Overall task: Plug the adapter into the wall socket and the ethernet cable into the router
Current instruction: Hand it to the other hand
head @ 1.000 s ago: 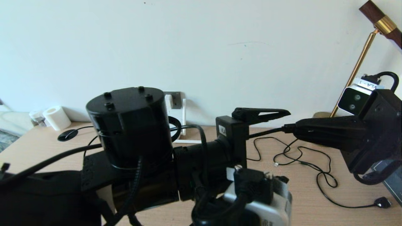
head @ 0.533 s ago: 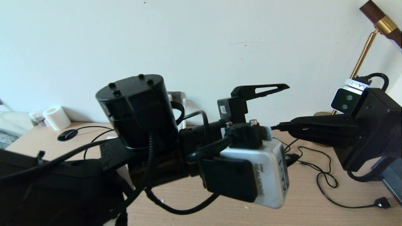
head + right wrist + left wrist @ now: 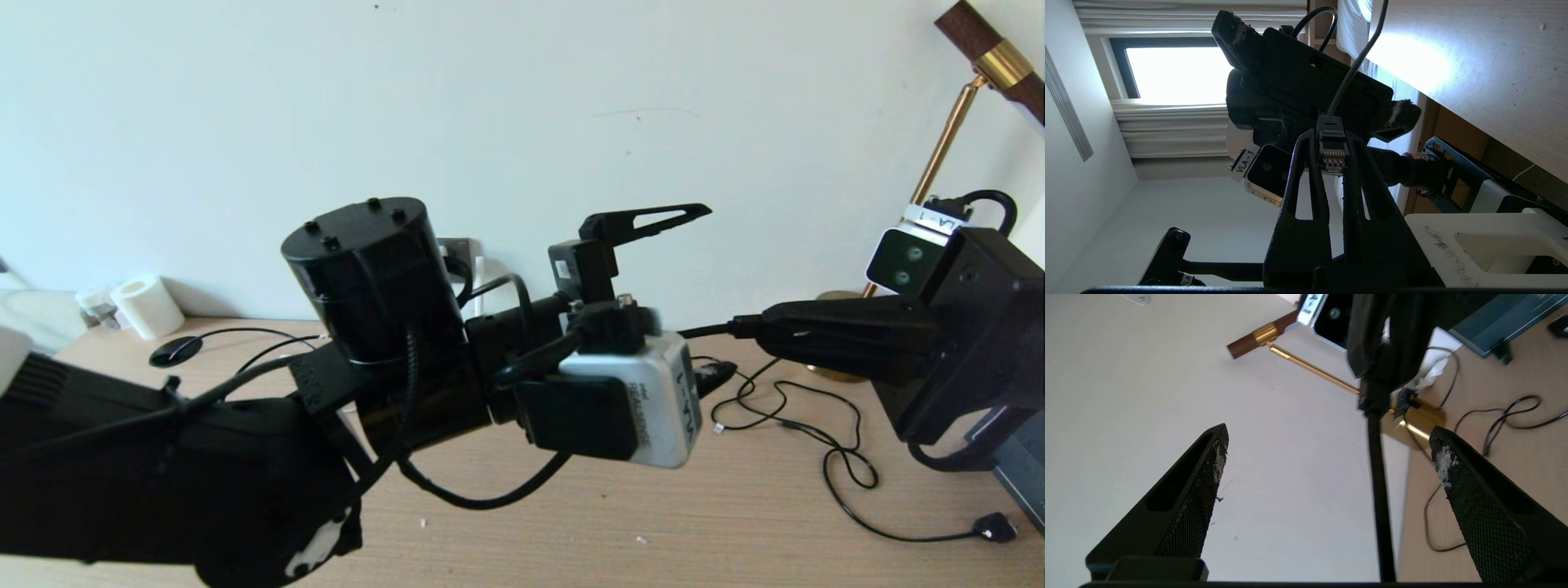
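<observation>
My right gripper (image 3: 747, 331) reaches in from the right above the desk, shut on the ethernet cable's clear plug (image 3: 1333, 150). The black ethernet cable (image 3: 707, 331) runs on leftward from its fingertips. My left gripper (image 3: 718, 290) stands open around that cable, one finger above it and one below, not touching it. In the left wrist view the cable (image 3: 1380, 506) passes between the wide-apart fingers of the left gripper (image 3: 1329, 430). The grey wall socket (image 3: 459, 251) peeks out behind my left arm. The adapter and the router are hidden behind that arm.
Thin black cords (image 3: 824, 433) lie looped on the wooden desk (image 3: 775, 523), ending in a flat black plug (image 3: 994, 527). A brass lamp (image 3: 939, 163) stands at the back right. A toilet roll (image 3: 147, 306) and a round black disc (image 3: 175, 351) are at the back left.
My left arm has swung up and rolled. Its open gripper rose and shifted slightly left, and its wrist camera came round into view. The right gripper has held its place and its grip.
</observation>
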You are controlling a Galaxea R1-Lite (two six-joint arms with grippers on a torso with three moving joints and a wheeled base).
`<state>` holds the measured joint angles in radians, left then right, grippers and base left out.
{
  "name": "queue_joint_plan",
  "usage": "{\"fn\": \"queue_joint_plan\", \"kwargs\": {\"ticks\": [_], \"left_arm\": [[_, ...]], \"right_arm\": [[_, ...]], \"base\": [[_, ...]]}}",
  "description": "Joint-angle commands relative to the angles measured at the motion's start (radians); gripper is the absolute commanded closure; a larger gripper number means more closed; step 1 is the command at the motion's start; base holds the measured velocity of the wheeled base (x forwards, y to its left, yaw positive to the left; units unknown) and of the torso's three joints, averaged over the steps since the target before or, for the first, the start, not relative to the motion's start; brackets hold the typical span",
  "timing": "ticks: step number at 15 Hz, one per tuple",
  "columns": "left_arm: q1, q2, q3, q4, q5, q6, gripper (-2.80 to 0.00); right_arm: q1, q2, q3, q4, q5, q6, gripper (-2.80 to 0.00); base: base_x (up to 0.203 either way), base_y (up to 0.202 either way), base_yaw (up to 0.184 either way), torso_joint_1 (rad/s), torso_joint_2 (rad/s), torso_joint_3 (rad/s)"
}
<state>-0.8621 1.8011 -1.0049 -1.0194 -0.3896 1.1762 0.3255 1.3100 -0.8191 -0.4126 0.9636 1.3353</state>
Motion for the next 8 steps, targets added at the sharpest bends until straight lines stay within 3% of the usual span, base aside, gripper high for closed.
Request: {"fn": "queue_joint_plan", "kwargs": {"ticks": [1, 8], "left_arm": [[0.002, 0.0, 0.006, -0.005, -0.002, 0.008, -2.8], [-0.015, -0.027, 0.023, -0.007, -0.006, 0.007, -2.8]], "right_arm": [[0.0, 0.008, -0.005, -0.003, 0.006, 0.007, 0.0], [-0.002, 0.018, -0.009, -0.003, 0.004, 0.01, 0.0]], "base": [[0.0, 0.0, 0.0, 0.0, 0.0, 0.0], [0.0, 0.0, 0.0, 0.0, 0.0, 0.0]]}}
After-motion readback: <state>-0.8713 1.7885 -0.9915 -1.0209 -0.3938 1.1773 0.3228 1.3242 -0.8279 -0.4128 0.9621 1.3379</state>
